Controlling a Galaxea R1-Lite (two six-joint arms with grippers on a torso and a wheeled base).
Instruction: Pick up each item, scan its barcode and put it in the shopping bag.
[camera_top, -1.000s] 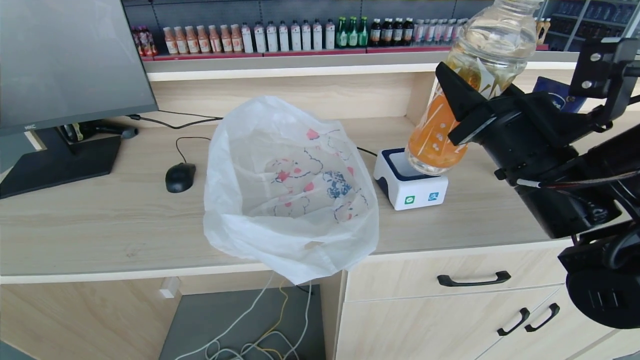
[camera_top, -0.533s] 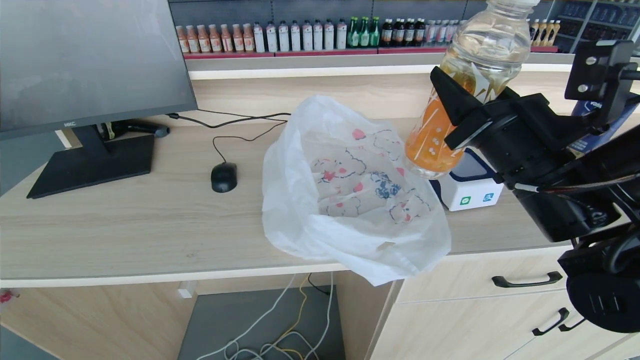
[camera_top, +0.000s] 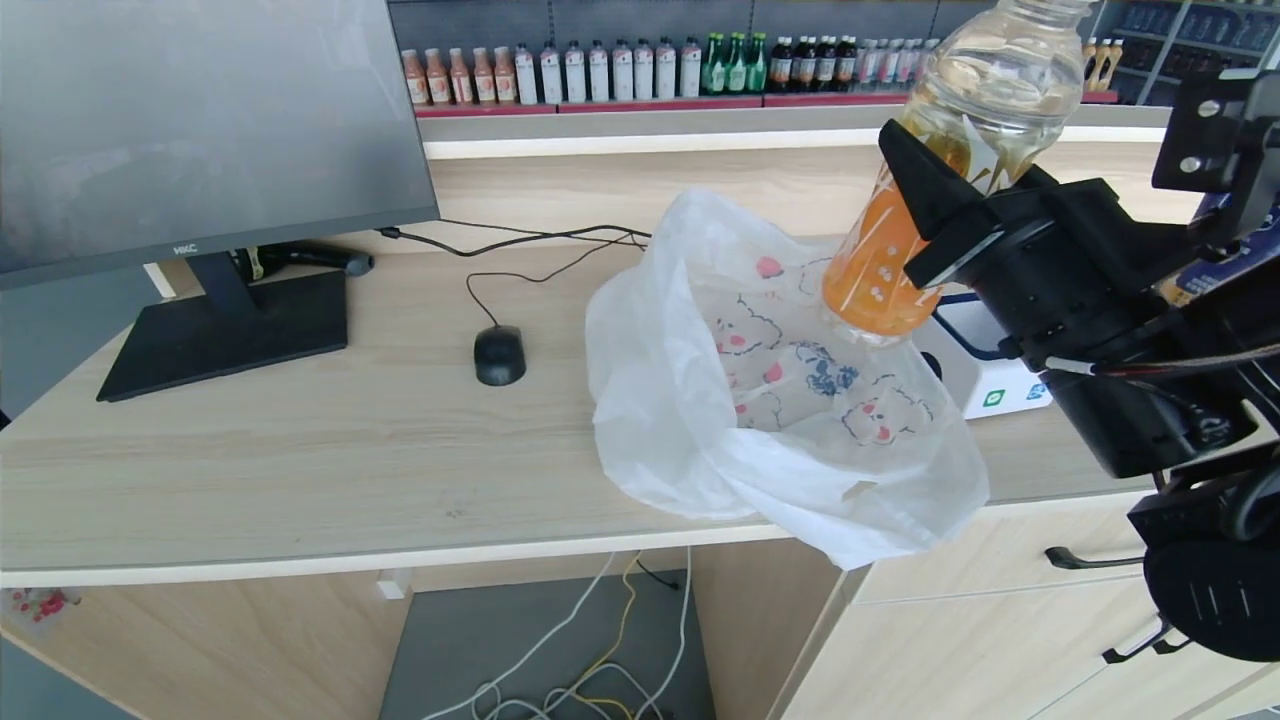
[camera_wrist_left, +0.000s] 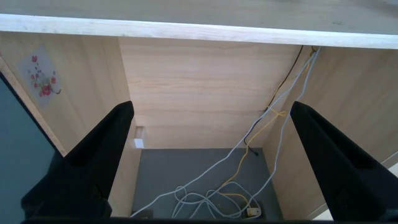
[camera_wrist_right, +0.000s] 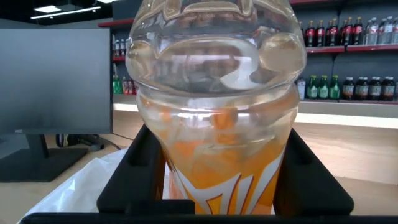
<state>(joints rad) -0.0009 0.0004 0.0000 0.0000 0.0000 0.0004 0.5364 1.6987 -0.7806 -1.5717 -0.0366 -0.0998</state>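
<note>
The bottle (camera_top: 880, 285) of orange drink is held aloft in the right gripper (camera_top: 935, 205), clamped around its mid-body between the two black fingers (camera_wrist_right: 142, 171); it is kept nearly upright, neck uppermost and leaning a little. That way the heavier, liquid-filled base hangs lowest and can be let down first. Its base is seen above the far right part of the shopping bag (camera_top: 700, 440), not above the scanner (camera_top: 990, 385), which stands just beside the bag; from this the step in hand is judged to be the placing, not the scanning.

The bag is laid on the counter (camera_top: 300, 460) with its mouth open upward and toward the robot, one lip hanging over the front edge — a position that lets an item be lowered in from above without the film being lifted. It is soft and unsupported; a rim could be caught and dragged by the bottle if the descent is off-centre.

The left gripper (camera_wrist_left: 211, 106) is parked below the counter's edge with its fingers spread wide and nothing between them — out of the way of the working arm.
</note>
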